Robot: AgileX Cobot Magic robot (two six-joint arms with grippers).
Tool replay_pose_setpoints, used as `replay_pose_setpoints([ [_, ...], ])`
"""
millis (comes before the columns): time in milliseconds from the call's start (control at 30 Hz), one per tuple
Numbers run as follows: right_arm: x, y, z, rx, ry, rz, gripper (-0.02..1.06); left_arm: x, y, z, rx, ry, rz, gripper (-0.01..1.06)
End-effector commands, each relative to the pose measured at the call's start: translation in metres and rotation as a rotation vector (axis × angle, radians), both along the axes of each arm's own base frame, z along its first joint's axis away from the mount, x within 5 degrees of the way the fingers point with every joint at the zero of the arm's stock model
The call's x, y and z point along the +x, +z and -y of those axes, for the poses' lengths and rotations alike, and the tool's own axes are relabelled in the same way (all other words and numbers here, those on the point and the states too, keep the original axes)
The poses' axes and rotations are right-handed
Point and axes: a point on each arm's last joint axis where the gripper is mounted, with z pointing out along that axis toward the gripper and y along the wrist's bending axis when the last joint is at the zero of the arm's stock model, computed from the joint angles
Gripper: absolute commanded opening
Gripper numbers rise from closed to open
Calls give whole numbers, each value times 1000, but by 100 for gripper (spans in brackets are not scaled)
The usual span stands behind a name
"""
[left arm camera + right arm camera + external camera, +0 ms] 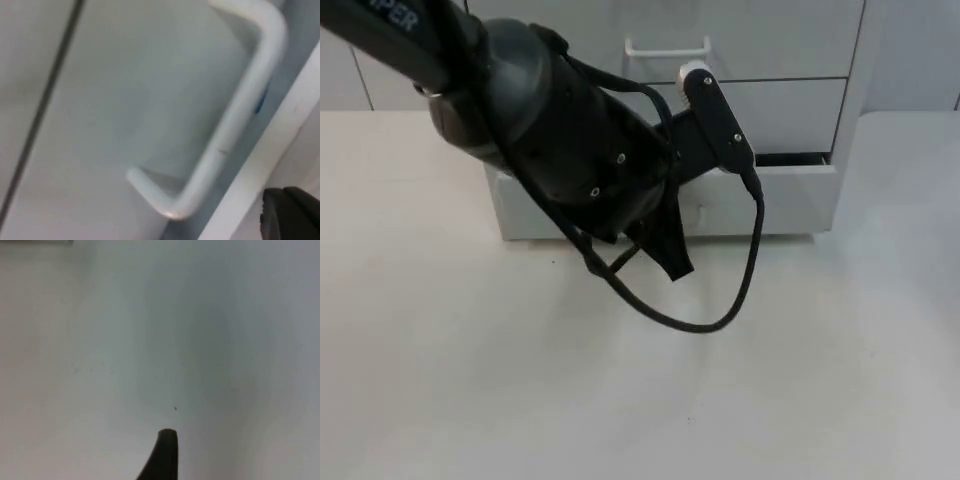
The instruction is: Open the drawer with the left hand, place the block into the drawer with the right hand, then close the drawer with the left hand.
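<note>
The left gripper is hanging at centre frame before the bottom drawer, which is standing slightly open; its handle is lying beside one finger. Whether the fingers are open I cannot tell. The right gripper is waiting over bare worktop.

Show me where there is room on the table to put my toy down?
The white table top is bare in front of the white drawer cabinet, and to its left and right. It is crowded at the partly open bottom drawer, where the left gripper and black arm hang.
</note>
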Motion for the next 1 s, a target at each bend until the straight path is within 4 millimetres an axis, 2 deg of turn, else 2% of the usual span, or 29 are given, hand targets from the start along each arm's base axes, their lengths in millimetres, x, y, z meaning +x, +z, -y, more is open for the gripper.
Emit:
replay_pose_setpoints([
  [0, 0, 0, 0, 1, 2, 11, 76, 8, 3, -2, 7, 23, 33, 0],
  [367, 0, 0, 0, 1, 2, 11, 76, 19, -14, -1, 35, 60, 46, 0],
  [800, 0, 0, -2, 25, -10, 7, 76, 30, -1, -5, 20, 136, 119, 0],
  [967, 0, 0, -2, 25, -10, 7, 76, 21, -5, 2, 64, 130, 69, 0],
])
